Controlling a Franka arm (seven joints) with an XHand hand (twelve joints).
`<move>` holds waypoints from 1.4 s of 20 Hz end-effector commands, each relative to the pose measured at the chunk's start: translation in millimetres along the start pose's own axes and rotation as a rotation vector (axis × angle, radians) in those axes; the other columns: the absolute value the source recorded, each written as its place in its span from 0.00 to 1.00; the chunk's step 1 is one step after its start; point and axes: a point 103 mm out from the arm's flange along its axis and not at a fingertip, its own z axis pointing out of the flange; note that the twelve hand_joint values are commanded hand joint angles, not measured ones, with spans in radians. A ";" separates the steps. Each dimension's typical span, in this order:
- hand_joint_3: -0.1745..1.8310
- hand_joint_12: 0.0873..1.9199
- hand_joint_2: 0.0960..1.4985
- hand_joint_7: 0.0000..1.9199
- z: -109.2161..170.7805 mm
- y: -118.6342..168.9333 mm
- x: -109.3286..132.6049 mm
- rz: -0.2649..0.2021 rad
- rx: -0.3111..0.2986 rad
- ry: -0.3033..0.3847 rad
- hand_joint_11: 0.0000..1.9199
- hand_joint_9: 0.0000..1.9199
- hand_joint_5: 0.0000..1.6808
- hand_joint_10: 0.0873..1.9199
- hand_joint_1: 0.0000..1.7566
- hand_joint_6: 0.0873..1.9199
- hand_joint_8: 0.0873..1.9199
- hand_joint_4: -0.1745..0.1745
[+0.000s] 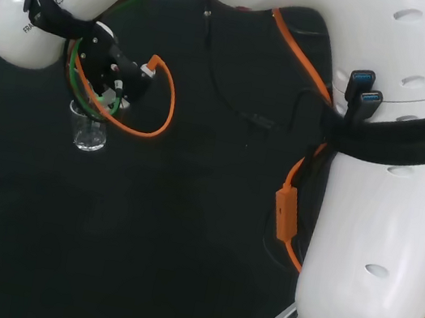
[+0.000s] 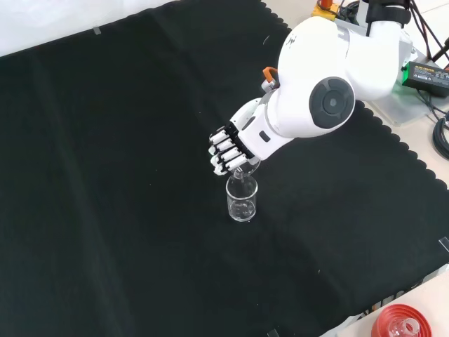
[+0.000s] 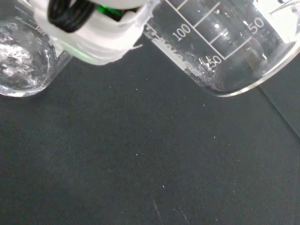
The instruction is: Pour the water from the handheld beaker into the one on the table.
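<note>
Nearest the front camera, at the lower right edge of the front view, a red ribbed stand [image 2: 401, 325] is seen with a small piece of glassware on it, well apart from the work. Black cloth [image 2: 105, 210] is spread over the bench. Near the cloth's middle, a clear beaker [image 2: 242, 199] is stood upright on the table; whether it holds water cannot be told from this view. Directly above its rim, a second, handheld beaker [image 2: 243, 170] is held tilted, its lip close over the standing one; touching or apart cannot be told. Just beyond, the hand [image 2: 228, 149] is seen with fingers curled round the handheld beaker. Behind the hand, a large white arm link [image 2: 319, 84] with a round grey cap is noted.

From the wrist, the tilted beaker's graduated wall [image 3: 225, 42] is seen close, and the standing beaker [image 3: 21, 61] beside it, with glints inside.

Over the arm, in the head view, the standing beaker [image 1: 89, 131] is seen below the black wrist parts, with an orange cable [image 1: 159, 108] looped beside it.
</note>
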 end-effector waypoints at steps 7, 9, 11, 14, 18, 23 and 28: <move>0.00 0.41 0.70 0.71 3.1 -0.2 -2.6 -0.005 -0.003 0.013 0.56 0.69 0.69 0.44 0.74 0.29 0.27 0.05; 0.00 0.41 0.70 0.71 2.8 -0.6 -1.9 -0.003 -0.003 0.006 0.56 0.69 0.69 0.44 0.74 0.29 0.27 0.05; 0.00 0.41 0.70 0.71 2.5 -0.9 -1.4 -0.004 0.001 0.007 0.56 0.69 0.69 0.44 0.74 0.29 0.27 0.05; 0.00 0.41 0.70 0.71 2.0 -1.4 -1.0 -0.001 0.002 0.003 0.56 0.69 0.69 0.44 0.74 0.29 0.27 0.05; 0.00 0.41 0.70 0.71 2.2 -1.6 -1.8 -0.003 -0.001 0.013 0.56 0.69 0.69 0.44 0.74 0.29 0.27 0.05; 0.00 0.41 0.70 0.71 2.4 -1.9 -3.7 -0.002 -0.004 0.014 0.56 0.69 0.69 0.44 0.74 0.29 0.27 0.05; 0.00 0.41 0.70 0.71 2.8 -2.3 -4.8 -0.004 -0.006 0.016 0.56 0.69 0.69 0.43 0.74 0.28 0.26 0.05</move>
